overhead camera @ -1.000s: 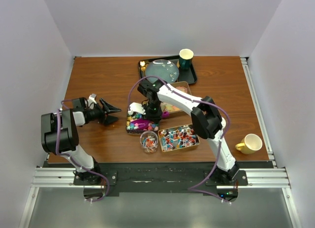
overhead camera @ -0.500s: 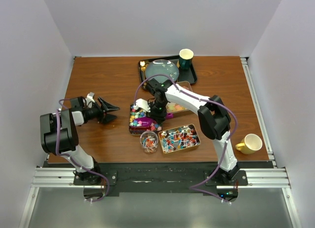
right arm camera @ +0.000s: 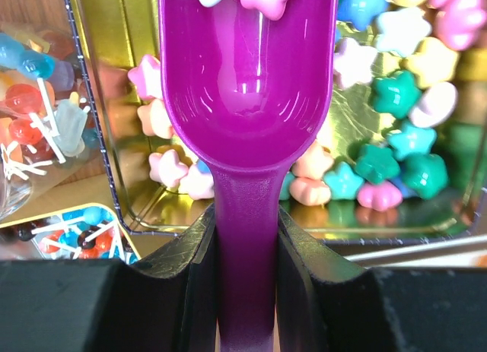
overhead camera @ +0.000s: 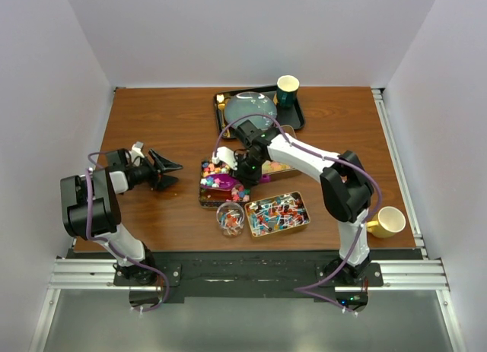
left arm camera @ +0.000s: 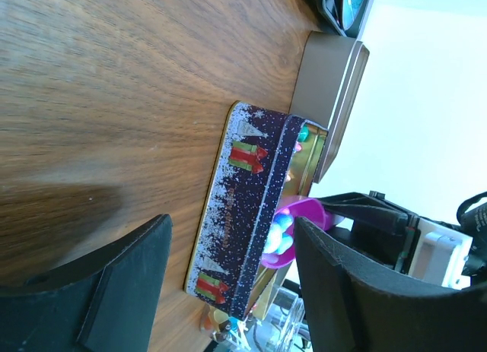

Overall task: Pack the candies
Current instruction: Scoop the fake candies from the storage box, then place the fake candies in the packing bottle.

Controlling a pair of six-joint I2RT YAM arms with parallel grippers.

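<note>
right gripper (right arm camera: 245, 287) grips the purple scoop (right arm camera: 247, 86) by its handle, bowl low in the christmas tin (left arm camera: 243, 207), probably digging star candies (right arm camera: 380, 162); left gripper (left arm camera: 232, 242) gapes wide, parked aside.

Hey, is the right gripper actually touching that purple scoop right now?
Touching. The right wrist view shows the purple scoop with its handle pinched between the right gripper's two fingers, no gap on either side.

wooden table (overhead camera: 152, 116) carries tins (left arm camera: 247, 207), jar (overhead camera: 230, 218), tray (overhead camera: 295, 118), mug (overhead camera: 388, 221).
</note>
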